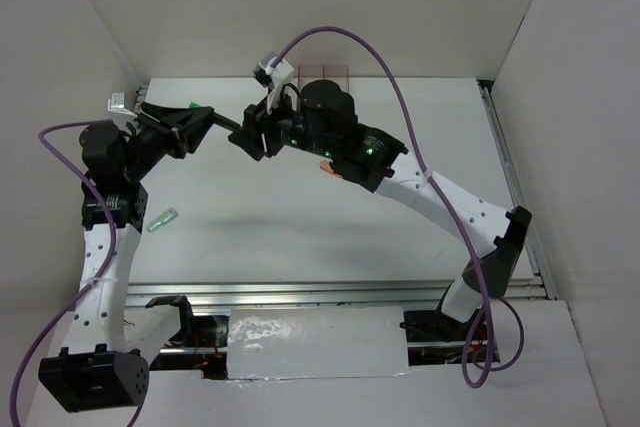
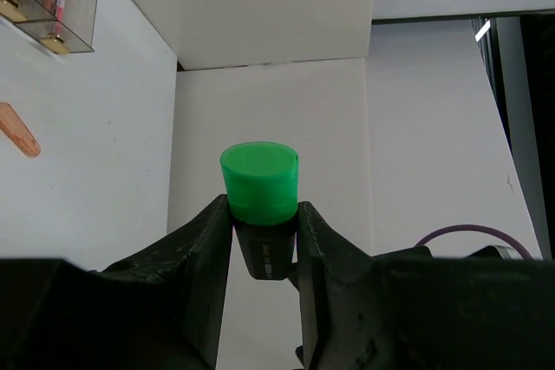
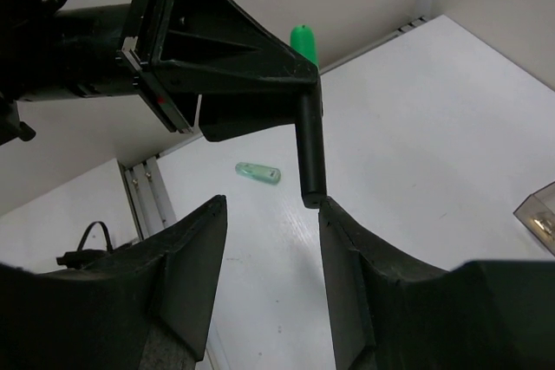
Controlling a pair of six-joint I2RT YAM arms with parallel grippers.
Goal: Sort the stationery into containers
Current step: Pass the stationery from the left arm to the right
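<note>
Over the table (image 1: 300, 227), left jaws clamp the black marker (image 2: 258, 184) roughly level; right jaws parted.

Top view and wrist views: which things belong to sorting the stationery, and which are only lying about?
For the job: green-capped marker in the left gripper; pale green pen; orange pen; translucent bins.
Lying about: purple cables; metal rail.

Bright, even light from above casts soft shadows on the table (image 1: 330, 247).
</note>
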